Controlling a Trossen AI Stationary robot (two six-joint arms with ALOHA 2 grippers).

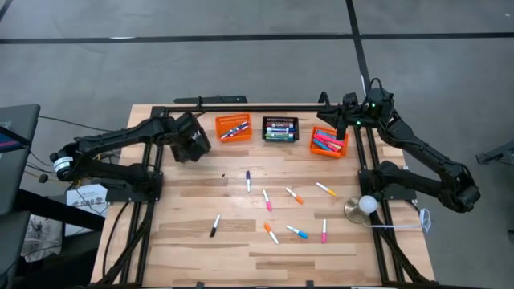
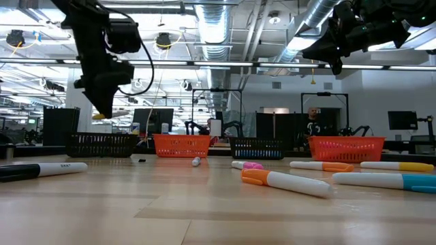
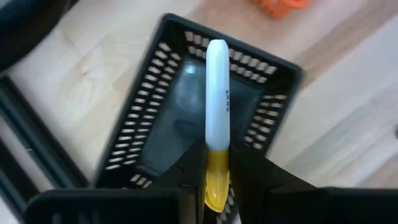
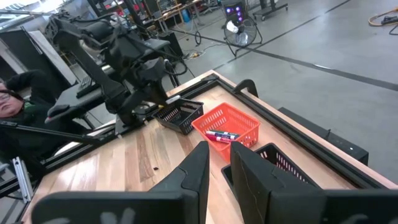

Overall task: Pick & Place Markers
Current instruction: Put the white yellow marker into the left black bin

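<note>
Left gripper (image 3: 211, 180) clamps a yellow-capped marker (image 3: 217, 106) over the black basket (image 3: 149, 118), upper left of the high view. Right gripper (image 4: 219, 163) closed, empty. Three baskets partly filled; about ten loose markers (image 1: 293, 195) remain mid-table.

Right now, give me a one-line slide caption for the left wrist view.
Left claw shut on a yellow-capped white marker, held over an empty black mesh basket on the wooden table.
</note>
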